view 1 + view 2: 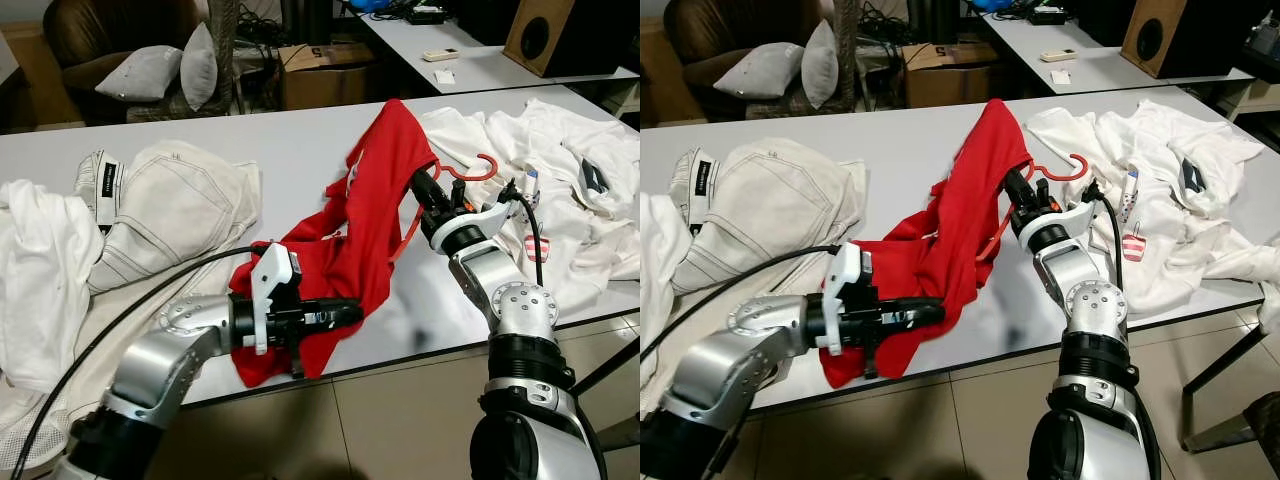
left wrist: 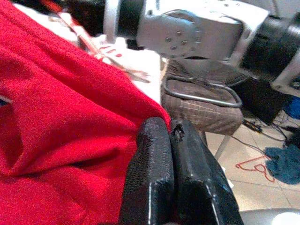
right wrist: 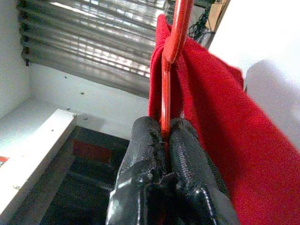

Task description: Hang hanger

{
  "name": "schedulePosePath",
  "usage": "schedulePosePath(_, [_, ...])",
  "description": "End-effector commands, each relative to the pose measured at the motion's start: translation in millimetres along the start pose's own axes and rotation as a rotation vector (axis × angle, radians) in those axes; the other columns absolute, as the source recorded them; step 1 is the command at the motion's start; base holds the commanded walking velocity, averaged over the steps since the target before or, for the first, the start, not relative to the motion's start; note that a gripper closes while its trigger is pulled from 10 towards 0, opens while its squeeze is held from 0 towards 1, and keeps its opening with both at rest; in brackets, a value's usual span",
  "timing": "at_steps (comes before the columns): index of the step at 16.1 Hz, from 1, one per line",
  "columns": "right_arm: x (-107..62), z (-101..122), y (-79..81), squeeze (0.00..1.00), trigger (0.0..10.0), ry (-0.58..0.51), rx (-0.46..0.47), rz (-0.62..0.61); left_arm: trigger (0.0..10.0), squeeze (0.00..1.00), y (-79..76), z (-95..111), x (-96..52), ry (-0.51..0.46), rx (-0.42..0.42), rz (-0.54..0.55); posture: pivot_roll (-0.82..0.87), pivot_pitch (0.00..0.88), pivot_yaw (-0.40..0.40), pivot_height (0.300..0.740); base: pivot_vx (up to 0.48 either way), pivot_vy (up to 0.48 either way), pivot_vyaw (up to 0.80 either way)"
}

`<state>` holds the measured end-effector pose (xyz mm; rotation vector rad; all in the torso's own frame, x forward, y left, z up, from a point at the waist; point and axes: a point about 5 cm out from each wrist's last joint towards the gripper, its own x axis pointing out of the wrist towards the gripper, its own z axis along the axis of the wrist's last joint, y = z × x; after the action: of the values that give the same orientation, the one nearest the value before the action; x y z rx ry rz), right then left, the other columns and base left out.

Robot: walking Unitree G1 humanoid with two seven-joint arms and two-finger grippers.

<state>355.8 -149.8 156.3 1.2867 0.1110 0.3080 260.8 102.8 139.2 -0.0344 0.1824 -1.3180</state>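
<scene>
Two silver arms with rounded, screw-dotted joint housings and black collars. Left end effector (image 1: 345, 316): black fingers, white wrist bracket, black cable trailing from the forearm. Right end effector (image 1: 422, 186): textured black fingers, white bracket, looped black cable.

Matt red cloth shirt (image 1: 375, 190), glossy plastic hanger (image 1: 470, 172), smooth table (image 1: 300, 140).
</scene>
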Motion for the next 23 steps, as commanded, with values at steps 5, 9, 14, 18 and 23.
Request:
schedulePosePath(5, [-0.7, -23.3, 6.2, 0.0, 10.0, 0.114, 0.043, 0.039, 0.0, 0.0, 2.3, 32.7, 16.2, -0.132, 0.031, 0.02, 0.07, 0.0, 0.009, 0.74, 0.0, 0.0, 0.0])
schedulePosePath(9, [-3.1, -34.9, 4.1, 0.0, 10.0, 0.164, 0.021, 0.02, 0.0, 0.0, -4.2, 54.2, 29.0, -0.207, 0.074, -0.011, 0.06, 0.0, 0.013, 0.74, 0.0, 0.0, 0.0])
schedulePosePath(14, [-5.6, -32.0, -5.0, 0.0, 10.0, 0.155, -0.006, -0.028, 0.0, 0.0, 7.7, 88.1, 9.2, -0.284, 0.149, 0.041, 0.07, 0.0, 0.012, 0.74, 0.0, 0.0, 0.0])
schedulePosePath(18, [-4.9, -13.8, -9.8, 0.0, 10.0, 0.062, 0.016, -0.059, 0.0, 0.0, -3.8, 82.9, -4.4, -0.206, 0.155, -0.041, 0.07, 0.0, 0.014, 0.74, 0.0, 0.0, 0.0])
schedulePosePath(23, [-4.5, 15.4, -7.9, 0.0, 10.0, -0.108, 0.221, -0.025, 0.0, 0.0, -5.0, 71.5, -2.5, -0.165, 0.143, -0.001, 0.08, 0.0, 0.014, 0.74, 0.0, 0.0, 0.0])
